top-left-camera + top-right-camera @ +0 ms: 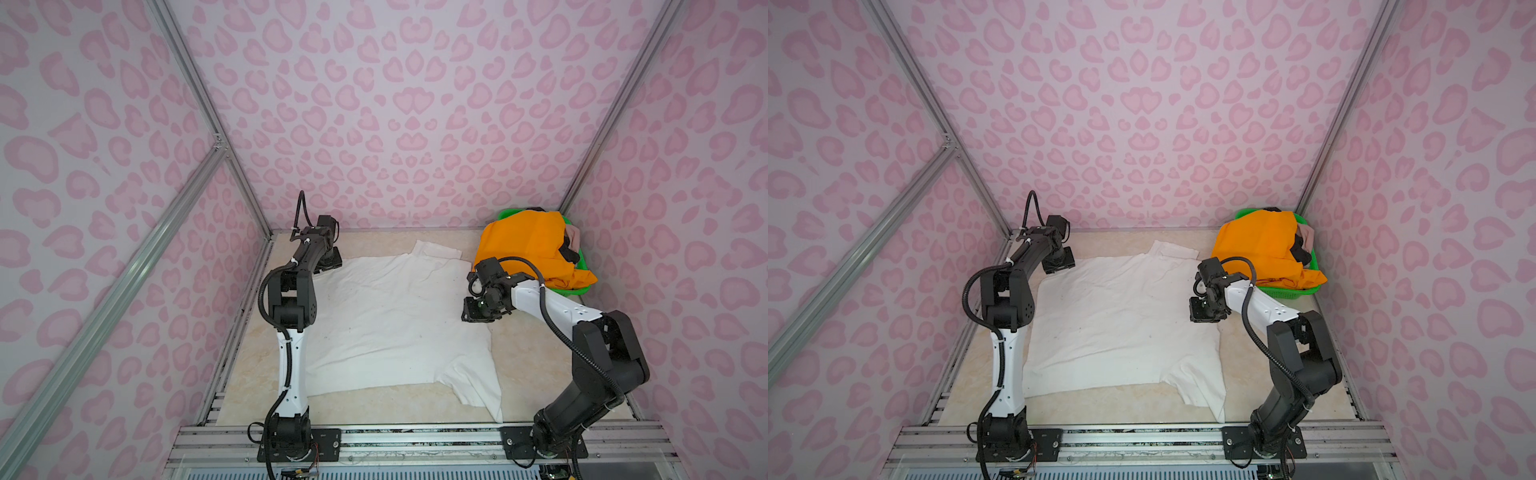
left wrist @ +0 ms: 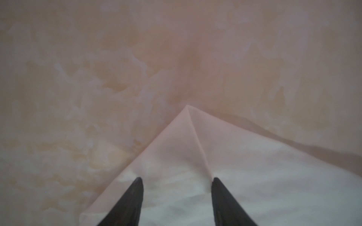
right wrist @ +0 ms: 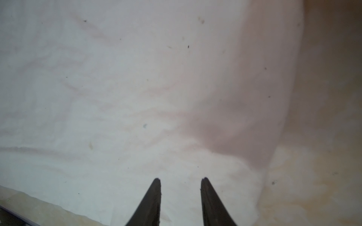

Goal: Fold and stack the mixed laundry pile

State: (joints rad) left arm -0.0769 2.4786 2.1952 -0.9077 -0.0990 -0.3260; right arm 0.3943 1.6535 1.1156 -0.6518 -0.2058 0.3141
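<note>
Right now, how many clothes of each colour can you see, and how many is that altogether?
White: 1, the T-shirt, spread flat on the table.
Orange: 1, the shorts, draped over the basket.
Black: 1, a piece peeking out beside the shorts.
Beige-pink: 1, a piece in the basket.
Total: 4 clothes.

Orange shorts (image 1: 528, 245) hide most of green basket (image 1: 575, 293).
</note>
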